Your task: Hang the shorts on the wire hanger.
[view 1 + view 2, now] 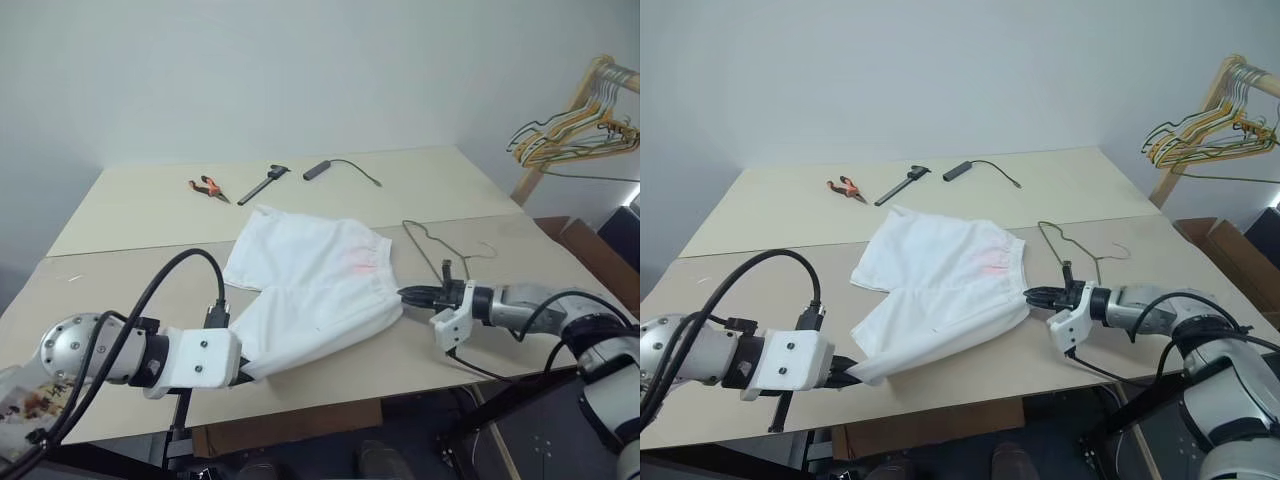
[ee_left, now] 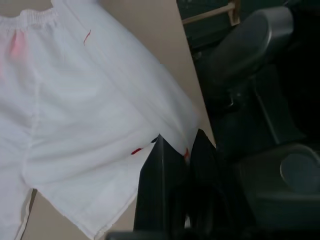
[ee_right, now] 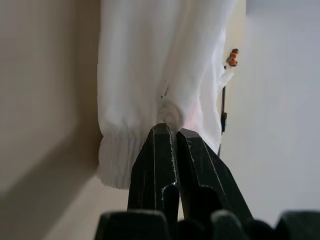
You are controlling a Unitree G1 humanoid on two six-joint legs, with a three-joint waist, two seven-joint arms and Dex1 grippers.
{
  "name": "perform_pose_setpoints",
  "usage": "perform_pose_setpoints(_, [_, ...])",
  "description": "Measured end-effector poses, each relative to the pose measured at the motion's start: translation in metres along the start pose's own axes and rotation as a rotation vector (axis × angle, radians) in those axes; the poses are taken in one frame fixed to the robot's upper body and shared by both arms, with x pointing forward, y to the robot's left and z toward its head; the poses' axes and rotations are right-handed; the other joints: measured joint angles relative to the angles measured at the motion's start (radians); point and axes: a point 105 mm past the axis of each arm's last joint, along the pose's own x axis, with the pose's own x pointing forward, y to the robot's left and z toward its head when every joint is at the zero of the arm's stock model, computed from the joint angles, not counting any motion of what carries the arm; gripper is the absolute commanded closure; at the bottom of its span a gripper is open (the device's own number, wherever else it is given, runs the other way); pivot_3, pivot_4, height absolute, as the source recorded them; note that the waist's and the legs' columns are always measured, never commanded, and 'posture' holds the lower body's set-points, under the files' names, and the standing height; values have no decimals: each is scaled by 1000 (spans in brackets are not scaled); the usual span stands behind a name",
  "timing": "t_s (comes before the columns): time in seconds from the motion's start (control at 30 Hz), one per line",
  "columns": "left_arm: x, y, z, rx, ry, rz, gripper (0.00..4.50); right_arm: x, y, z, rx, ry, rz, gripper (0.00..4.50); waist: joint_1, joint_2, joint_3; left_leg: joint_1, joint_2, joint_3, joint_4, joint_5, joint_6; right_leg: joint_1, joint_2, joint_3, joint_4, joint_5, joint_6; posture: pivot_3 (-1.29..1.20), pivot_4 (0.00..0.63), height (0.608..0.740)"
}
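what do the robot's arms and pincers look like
Both arms are silver-grey metal with white plastic wrist housings and looping black cables. The left arm has a round silver joint studded with bolts. The left pincer and right pincer each have two tapered, glossy black fingers.

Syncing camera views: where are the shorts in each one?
Left eye: shorts mid-table, between both grippers.
Right eye: mid-table.
Left wrist: hem clamped in left gripper.
Right wrist: waistband clamped in right gripper.
Shared landmark: pink smudge near the waistband.
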Motion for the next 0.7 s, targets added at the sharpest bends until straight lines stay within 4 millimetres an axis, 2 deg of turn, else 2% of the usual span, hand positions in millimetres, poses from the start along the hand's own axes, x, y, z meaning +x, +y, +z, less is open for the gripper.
perform_pose_setpoints(0.13, [0,-1,10,-58,-45,-37,4491,-5,4,3,20,5,0,4500,-4,0,0,0,0,0,0,0,0,0,0,0,0,0,0,-64,18,740])
perform_pose_setpoints(0.23, [1,-7,8,-102,-54,-68,4491,-7,9,6,31,7,10,4500,-15,0,0,0,0,0,0,0,0,0,0,0,0,-1,0,-66,18,740])
perform_pose_setpoints(0.27, [2,-9,7,-113,-56,-76,4251,-7,9,7,36,5,10,4500,-19,0,0,0,0,0,0,0,0,0,0,0,0,-1,0,-66,18,740])
perform_pose_setpoints(0.33, [2,-13,6,-121,-74,-96,3831,-8,13,8,54,14,11,3886,-23,-1,0,0,0,-1,0,0,0,1,0,0,0,-1,0,-66,14,740])
perform_pose_setpoints(0.4, [1,-18,7,-114,-96,-121,3259,-18,23,4,91,56,47,3287,-22,0,0,0,0,0,0,-1,0,0,-1,0,0,-3,-2,-62,11,740])
perform_pose_setpoints(0.5, [-5,-19,3,-89,-112,-129,2227,-29,26,8,117,61,73,2214,-21,0,0,1,0,-1,0,-1,0,1,-1,0,0,-5,-5,-57,9,740])
perform_pose_setpoints(0.63, [-22,-11,-15,-63,-83,-93,963,-52,42,23,190,51,151,848,-19,0,1,1,0,0,0,-1,0,1,-1,-1,0,-8,-4,-55,9,740])
perform_pose_setpoints(0.7, [-36,-3,-24,-50,-81,-68,956,-64,44,27,266,81,157,192,-16,0,1,1,1,0,0,-1,0,1,-1,-1,0,-10,-2,-54,8,740])
